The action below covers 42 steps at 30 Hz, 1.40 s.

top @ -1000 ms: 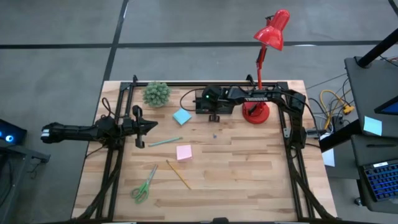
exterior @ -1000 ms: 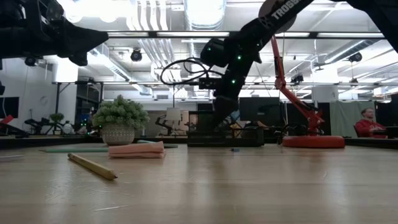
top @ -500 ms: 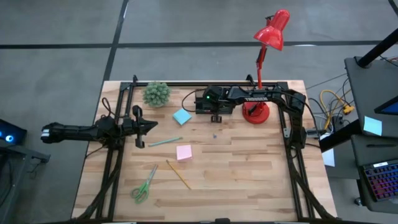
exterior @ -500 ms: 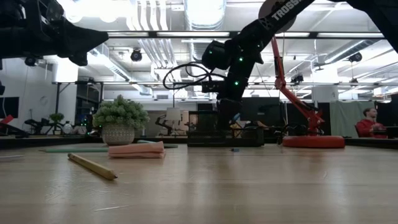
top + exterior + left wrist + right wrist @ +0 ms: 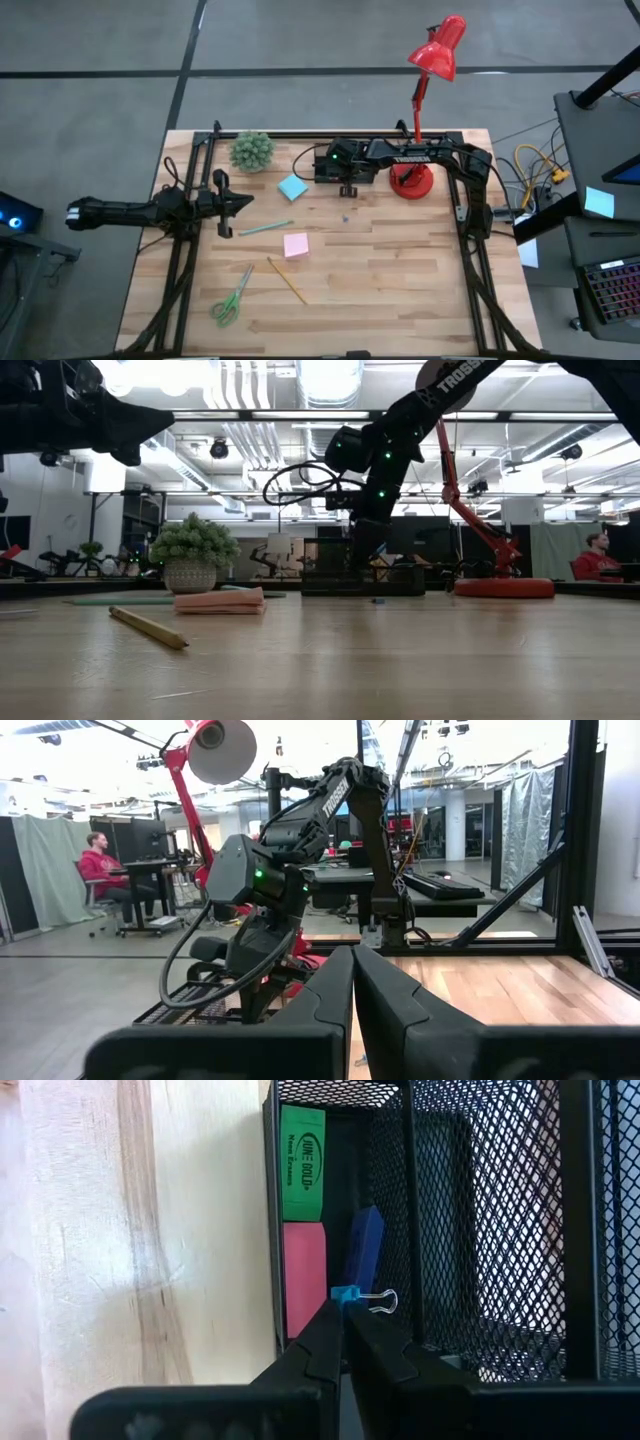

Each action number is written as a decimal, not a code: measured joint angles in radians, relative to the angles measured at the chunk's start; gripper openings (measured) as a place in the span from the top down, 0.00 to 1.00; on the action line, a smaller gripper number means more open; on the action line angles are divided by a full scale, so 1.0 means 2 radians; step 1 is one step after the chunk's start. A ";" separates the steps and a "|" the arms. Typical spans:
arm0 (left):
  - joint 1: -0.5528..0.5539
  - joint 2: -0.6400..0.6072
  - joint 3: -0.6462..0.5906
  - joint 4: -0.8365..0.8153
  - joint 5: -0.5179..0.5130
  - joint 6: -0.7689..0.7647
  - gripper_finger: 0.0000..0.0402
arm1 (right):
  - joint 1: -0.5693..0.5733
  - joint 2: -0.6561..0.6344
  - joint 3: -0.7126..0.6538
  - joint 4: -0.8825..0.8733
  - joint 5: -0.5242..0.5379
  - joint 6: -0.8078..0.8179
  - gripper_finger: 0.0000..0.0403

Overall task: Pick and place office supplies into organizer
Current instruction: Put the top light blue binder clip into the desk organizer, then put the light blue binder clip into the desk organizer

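Organizer mostly under right arm

Open-plan robotics lab, shown by grey concrete floor, exposed white ceiling ducts, black-framed wooden worktable, seated person at desk, distant workstations.

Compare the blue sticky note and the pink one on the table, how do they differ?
The blue note lies near the organizer toward the table's back; the pink note lies mid-table, near the pencil. The blue note sits turned like a diamond; the pink note sits nearly square to the table edges. Both are small squares lying flat on the wood, neither touched by a claw.
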<state>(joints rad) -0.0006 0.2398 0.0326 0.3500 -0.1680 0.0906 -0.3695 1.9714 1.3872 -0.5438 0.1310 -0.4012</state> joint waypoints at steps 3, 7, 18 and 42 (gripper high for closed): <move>0.000 0.000 0.000 0.000 0.000 0.000 1.00 | 0.000 0.000 0.000 0.000 0.000 0.000 0.98; 0.000 0.000 0.000 0.000 0.000 0.000 1.00 | 0.000 0.000 0.000 0.000 0.000 0.000 0.98; 0.000 0.000 0.000 0.000 0.000 0.000 1.00 | 0.000 0.000 0.000 -0.001 0.000 0.008 0.98; 0.000 0.000 0.000 0.000 0.000 0.000 1.00 | 0.000 0.001 0.000 -0.001 0.000 0.017 0.87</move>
<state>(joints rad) -0.0003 0.2398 0.0326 0.3499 -0.1680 0.0905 -0.3691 1.9728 1.3865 -0.5461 0.1318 -0.3663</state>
